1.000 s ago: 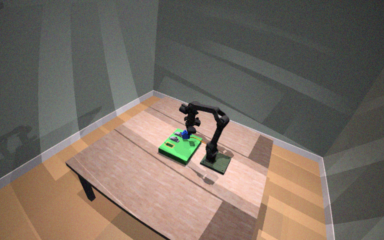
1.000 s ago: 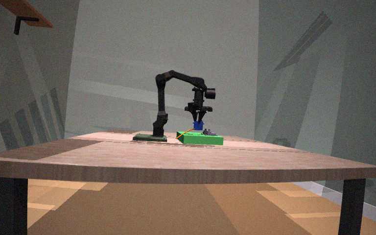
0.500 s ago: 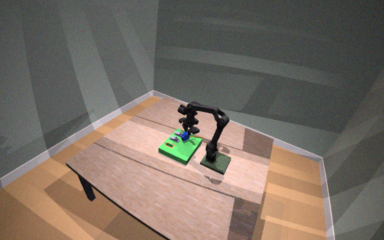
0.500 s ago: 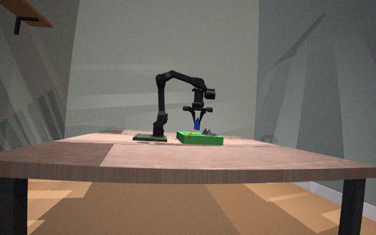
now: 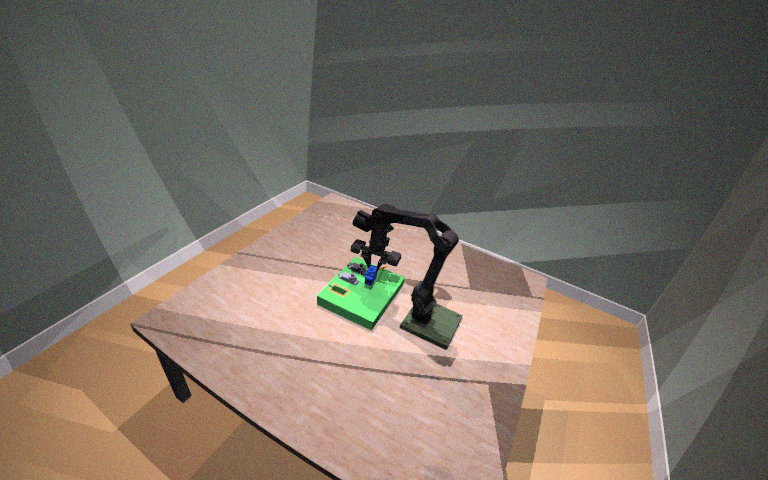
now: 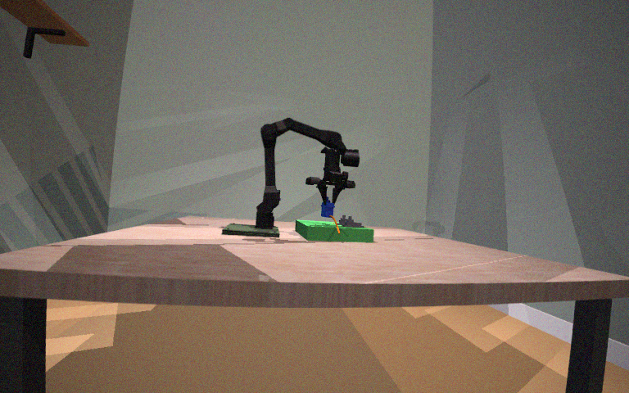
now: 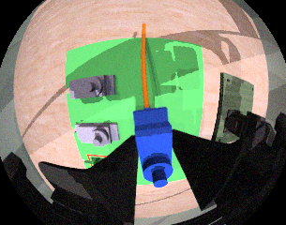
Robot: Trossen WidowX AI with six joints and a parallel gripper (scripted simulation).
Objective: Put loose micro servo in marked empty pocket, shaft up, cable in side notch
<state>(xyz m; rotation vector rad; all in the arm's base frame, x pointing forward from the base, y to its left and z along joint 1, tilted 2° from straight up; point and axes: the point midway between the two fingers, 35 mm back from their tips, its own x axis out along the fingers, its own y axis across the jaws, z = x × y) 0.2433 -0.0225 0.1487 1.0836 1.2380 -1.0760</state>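
My gripper (image 5: 372,266) (image 6: 328,201) (image 7: 153,137) is shut on the blue micro servo (image 5: 370,275) (image 6: 327,210) (image 7: 149,122). The servo is held above the green deck (image 5: 359,310) (image 6: 359,237) (image 7: 191,82), with its output shaft (image 7: 159,179) up toward the wrist camera. Its orange cable (image 6: 336,224) (image 7: 144,70) runs out from the servo's far end in the wrist view and hangs down in the exterior view. The empty pocket (image 5: 339,290), outlined in orange, is in the deck's left part in the top view. In the wrist view the left finger hides most of it.
Two grey servos, one (image 5: 349,277) (image 7: 97,133) closer to the outlined pocket and one (image 5: 355,267) (image 7: 91,87) farther off, stand up from the deck beside the held servo. The arm's dark base plate (image 5: 444,333) (image 6: 250,230) (image 7: 236,100) is on the table near the deck.
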